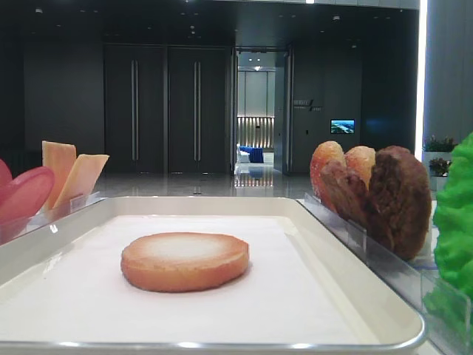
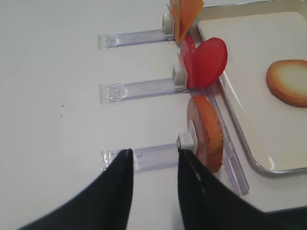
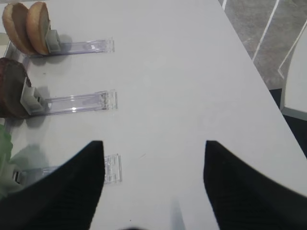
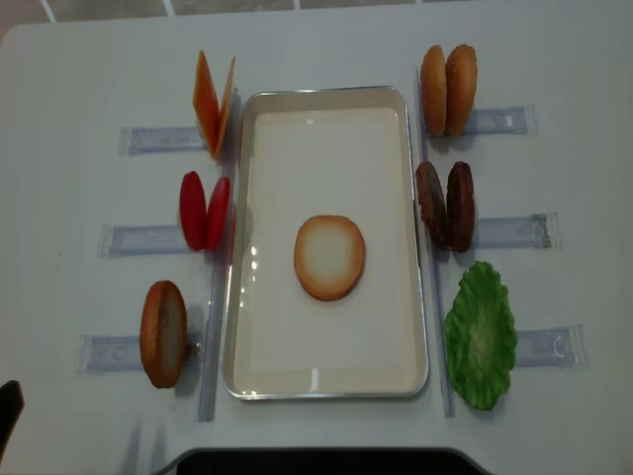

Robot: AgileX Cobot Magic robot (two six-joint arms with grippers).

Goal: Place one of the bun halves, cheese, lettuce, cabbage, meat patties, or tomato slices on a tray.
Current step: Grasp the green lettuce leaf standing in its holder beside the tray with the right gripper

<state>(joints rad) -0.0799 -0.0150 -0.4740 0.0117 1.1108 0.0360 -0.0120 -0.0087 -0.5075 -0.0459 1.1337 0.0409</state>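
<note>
One bun half point(image 4: 329, 257) lies flat on the tray point(image 4: 326, 386).

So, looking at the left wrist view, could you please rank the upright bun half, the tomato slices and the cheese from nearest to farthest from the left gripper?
From the left gripper:
1. The upright bun half, just right of the fingertips, in the nearest clear holder.
2. The tomato slices, one holder farther on, beside the tray.
3. The cheese, at the top edge, in the farthest holder.
</note>
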